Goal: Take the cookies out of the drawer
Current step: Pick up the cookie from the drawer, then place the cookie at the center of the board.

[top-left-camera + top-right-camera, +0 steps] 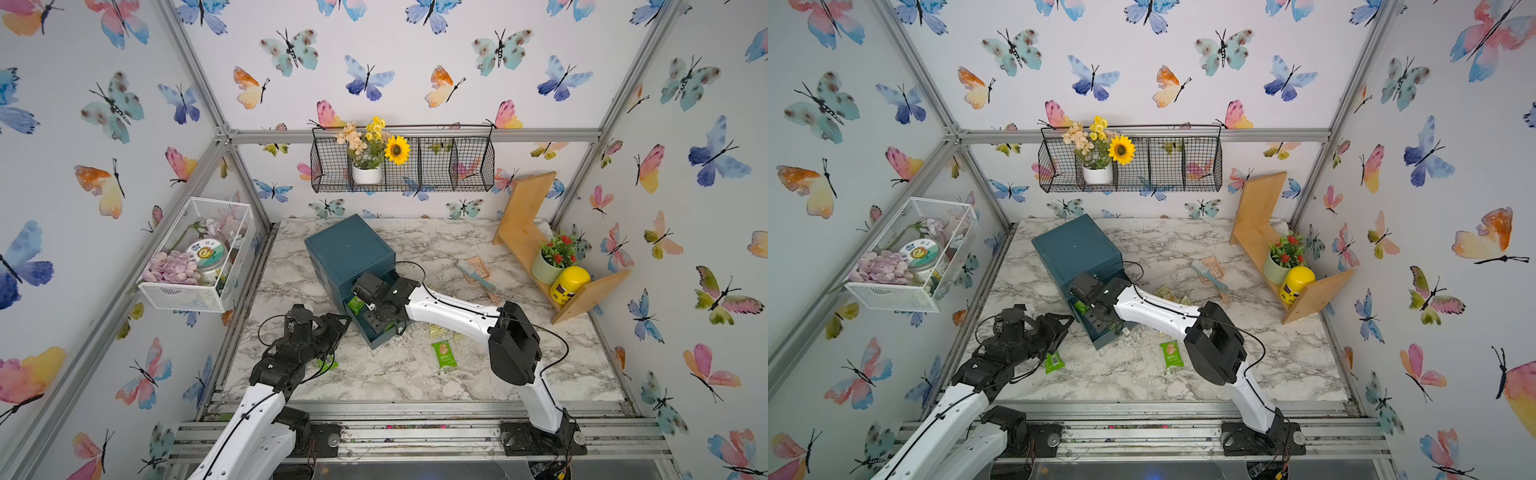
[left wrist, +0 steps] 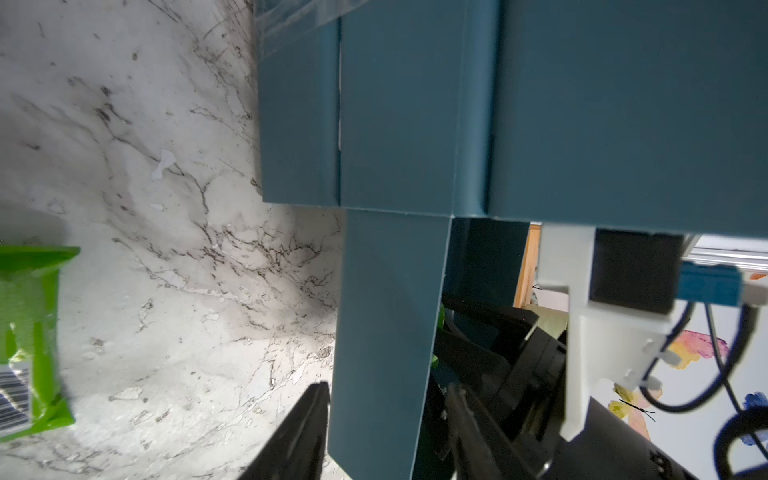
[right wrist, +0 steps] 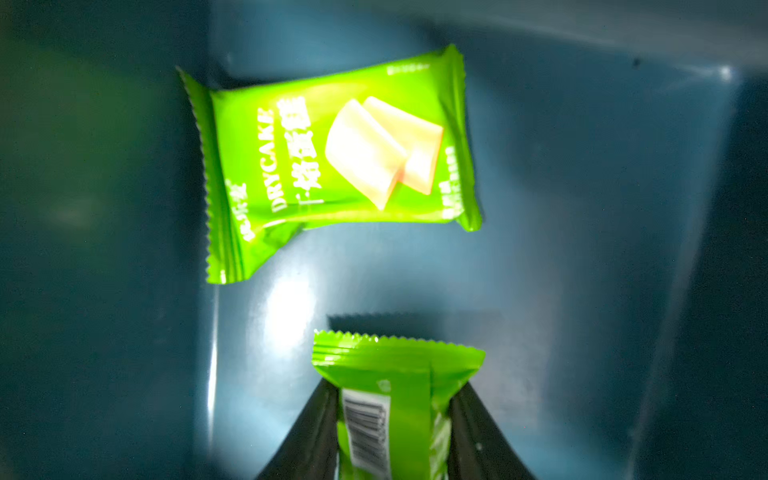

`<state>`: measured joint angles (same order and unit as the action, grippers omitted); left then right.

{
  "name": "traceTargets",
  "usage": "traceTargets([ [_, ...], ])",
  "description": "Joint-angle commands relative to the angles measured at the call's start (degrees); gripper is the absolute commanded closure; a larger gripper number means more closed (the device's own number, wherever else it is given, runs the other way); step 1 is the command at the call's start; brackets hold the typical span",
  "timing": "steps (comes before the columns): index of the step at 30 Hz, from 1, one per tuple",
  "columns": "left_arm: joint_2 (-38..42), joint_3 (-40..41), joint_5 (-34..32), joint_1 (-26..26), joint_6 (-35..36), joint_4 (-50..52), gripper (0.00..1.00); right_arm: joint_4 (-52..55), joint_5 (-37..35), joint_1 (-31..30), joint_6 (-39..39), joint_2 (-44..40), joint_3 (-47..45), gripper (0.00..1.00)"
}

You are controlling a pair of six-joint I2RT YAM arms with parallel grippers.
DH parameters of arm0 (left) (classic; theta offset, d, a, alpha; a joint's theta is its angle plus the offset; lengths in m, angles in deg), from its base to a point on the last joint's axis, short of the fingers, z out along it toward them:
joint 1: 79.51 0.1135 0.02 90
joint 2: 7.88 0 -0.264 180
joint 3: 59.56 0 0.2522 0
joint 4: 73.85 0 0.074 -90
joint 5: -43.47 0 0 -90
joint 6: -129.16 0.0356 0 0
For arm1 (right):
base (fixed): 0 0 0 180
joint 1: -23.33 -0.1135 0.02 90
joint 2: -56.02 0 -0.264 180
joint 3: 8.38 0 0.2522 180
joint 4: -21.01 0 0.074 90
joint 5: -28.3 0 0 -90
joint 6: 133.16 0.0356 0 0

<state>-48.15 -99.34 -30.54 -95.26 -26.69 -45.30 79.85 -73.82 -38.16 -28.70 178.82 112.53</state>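
Green wrappers mark my targets. In both top views my right arm (image 1: 449,309) reaches into the open drawer (image 1: 376,336), and loose cookies (image 1: 444,354) lie on the worktop (image 1: 374,374).

From the left wrist, my left jaws (image 2: 388,388) straddle the drawer wall and seem to pinch it.

From the right wrist, my right jaws (image 3: 395,388) are partly open and press both sides of a barcode-up packet (image 3: 386,419), whose long axis points straight ahead. A second packet (image 3: 332,158) lies crosswise beyond it.

Both top views are bright, even and sharp, the frame bars (image 1: 195,70) bowing toward the edges. In the right wrist view the drawer (image 3: 582,208) is dim and vignetted, with white glare just ahead of the right fingers (image 3: 307,436); the barcode packet (image 3: 390,395) between them throws a hard shadow. The left wrist view blurs the left fingers (image 2: 291,440).
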Motion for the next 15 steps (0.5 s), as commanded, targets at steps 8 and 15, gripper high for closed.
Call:
traceTargets([
  [8,1.00,-0.86,-0.67,0.31,0.55,0.33,0.49,-4.17,-1.03,-0.28,1.50,-10.51,-1.28,0.66],
  [15,1.02,-1.10,-1.29,0.30,0.94,0.31,0.49,-1.30,-3.92,-0.29,5.07,-18.53,-4.41,0.67],
])
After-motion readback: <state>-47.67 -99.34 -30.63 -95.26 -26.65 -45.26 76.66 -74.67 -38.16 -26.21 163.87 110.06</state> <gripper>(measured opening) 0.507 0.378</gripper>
